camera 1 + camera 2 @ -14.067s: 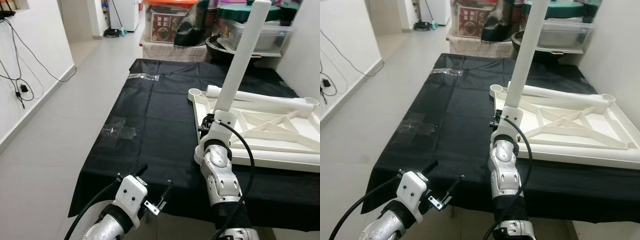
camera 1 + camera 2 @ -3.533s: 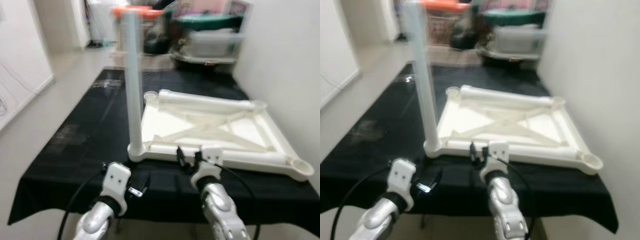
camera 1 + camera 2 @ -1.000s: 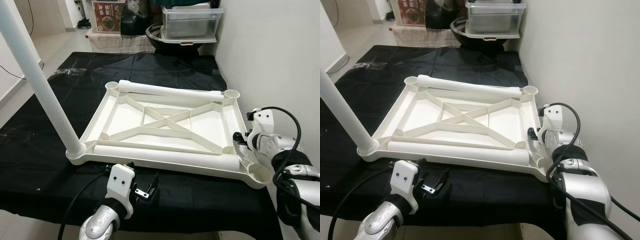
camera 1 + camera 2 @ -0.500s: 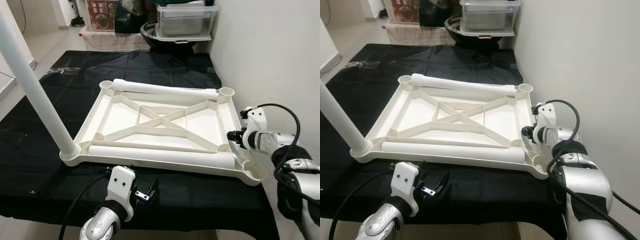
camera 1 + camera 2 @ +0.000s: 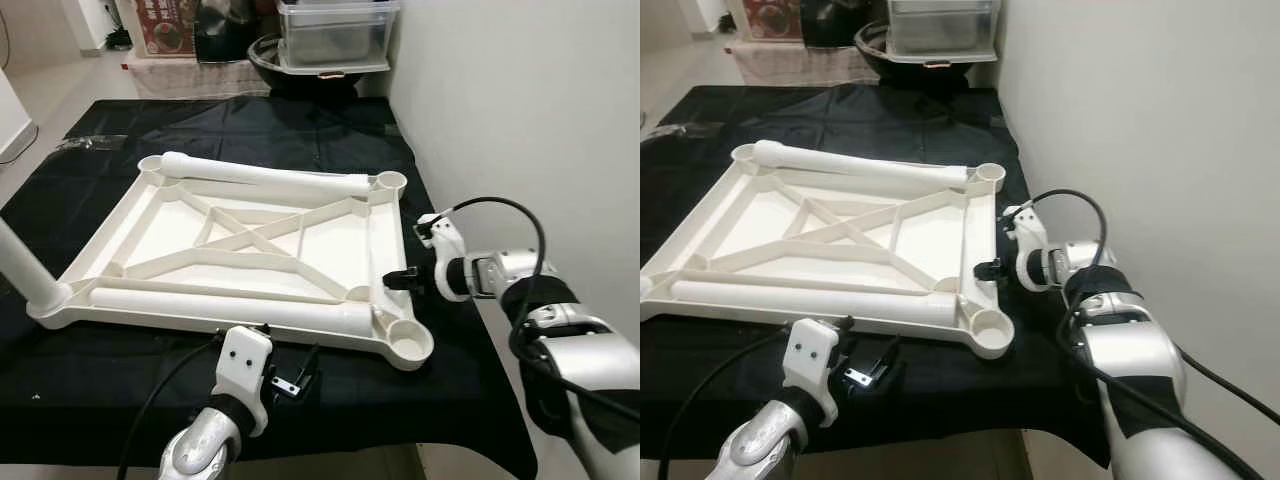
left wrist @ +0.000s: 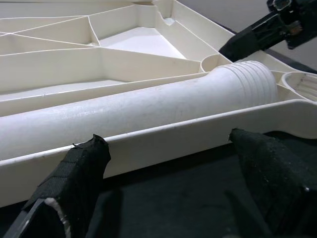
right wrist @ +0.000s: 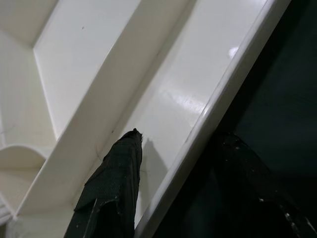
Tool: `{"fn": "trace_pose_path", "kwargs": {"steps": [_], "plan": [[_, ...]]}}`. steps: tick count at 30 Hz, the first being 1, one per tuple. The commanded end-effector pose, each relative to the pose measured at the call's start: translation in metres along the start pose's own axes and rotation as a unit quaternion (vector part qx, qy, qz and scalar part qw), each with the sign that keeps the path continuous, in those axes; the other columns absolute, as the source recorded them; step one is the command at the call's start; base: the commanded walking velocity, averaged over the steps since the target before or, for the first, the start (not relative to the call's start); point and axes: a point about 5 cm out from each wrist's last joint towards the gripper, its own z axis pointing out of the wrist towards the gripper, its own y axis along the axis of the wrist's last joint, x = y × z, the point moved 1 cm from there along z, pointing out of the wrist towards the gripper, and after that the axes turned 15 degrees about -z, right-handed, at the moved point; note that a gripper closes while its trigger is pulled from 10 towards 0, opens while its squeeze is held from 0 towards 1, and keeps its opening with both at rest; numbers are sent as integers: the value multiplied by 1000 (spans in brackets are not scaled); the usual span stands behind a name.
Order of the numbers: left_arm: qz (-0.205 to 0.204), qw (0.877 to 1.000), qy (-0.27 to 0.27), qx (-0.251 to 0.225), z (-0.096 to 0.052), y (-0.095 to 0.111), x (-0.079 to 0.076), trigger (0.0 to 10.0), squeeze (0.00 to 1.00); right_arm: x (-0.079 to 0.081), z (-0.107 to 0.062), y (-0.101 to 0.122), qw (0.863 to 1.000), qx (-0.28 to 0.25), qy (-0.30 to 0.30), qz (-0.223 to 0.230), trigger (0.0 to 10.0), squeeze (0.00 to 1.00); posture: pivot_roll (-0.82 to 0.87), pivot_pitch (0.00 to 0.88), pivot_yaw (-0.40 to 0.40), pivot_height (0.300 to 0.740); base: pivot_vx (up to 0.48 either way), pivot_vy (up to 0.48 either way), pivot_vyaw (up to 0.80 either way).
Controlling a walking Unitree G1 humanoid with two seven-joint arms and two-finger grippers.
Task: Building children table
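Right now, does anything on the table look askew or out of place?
Only one leg stands in its corner socket, and it stands upright. Two more legs lie loose inside the upturned tabletop. The right pincer straddles its rim.

The white plastic tabletop (image 5: 250,250) lies upside down on the black cloth (image 5: 200,130), ribbed underside up with crossing braces, toward the cloth's right edge. 1 white leg (image 5: 25,270) stands in the near-left corner socket. 2 loose legs lie inside the frame: 1 along the far rim (image 5: 265,175), 1 along the near rim (image 5: 230,308). The near-right socket (image 5: 405,340) and far-right socket (image 5: 388,182) sit open.
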Motion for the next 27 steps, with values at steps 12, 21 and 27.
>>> {"fn": "trace_pose_path", "kwargs": {"steps": [12, 21, 27], "plan": [[-1, 1000, 6, 9, 3, -6, 1, 10000, 0, 77, 48, 45, 996, -23, 52, 62, 10000, 0, 103, 103, -61, 740, 0, 0, 0], [-1, 1000, 5, 8, 5, -6, 1, 10000, 0, 100, 59, 57, 995, -29, 37, 86, 10000, 0, 104, 106, -64, 740, 0, 0, 0], [0, 1000, 7, 7, 5, -5, 2, 10000, 0, 100, 61, 59, 996, -37, 18, 83, 10000, 0, 105, 107, -65, 740, 0, 0, 0]]}}
